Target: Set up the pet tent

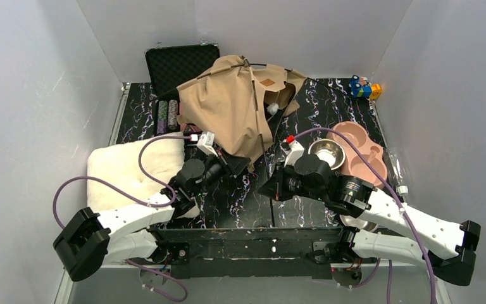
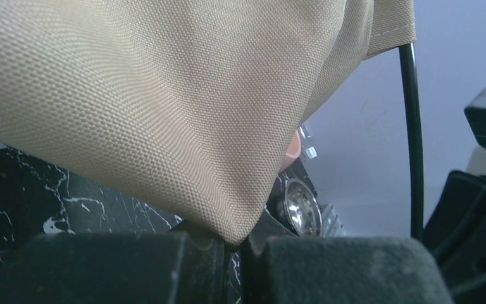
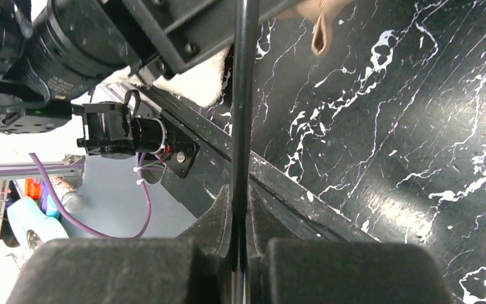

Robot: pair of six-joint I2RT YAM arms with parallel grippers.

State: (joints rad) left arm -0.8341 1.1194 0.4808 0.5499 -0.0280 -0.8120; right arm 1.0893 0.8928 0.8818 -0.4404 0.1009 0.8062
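The pet tent (image 1: 234,104) is partly up, its tan canvas hung on crossed black poles, at the back middle of the table, with a brown label patch (image 1: 267,82) and a white pom-pom (image 1: 272,109) showing. One thin black pole (image 1: 262,152) runs from the tent toward the near edge. My left gripper (image 1: 239,166) is shut on the lowest canvas corner (image 2: 240,228), which hangs pinched between its pads. My right gripper (image 1: 268,187) is shut on the black pole (image 3: 243,95), just to the right of the left one.
A fluffy cream cushion (image 1: 133,171) lies at the left. An open black case (image 1: 180,66) with poker chips (image 1: 168,115) stands at the back left. At the right sits a pink double pet bowl (image 1: 362,147) with a steel bowl (image 1: 326,153) beside it, at its left, and a small toy (image 1: 364,88) lies at the back right.
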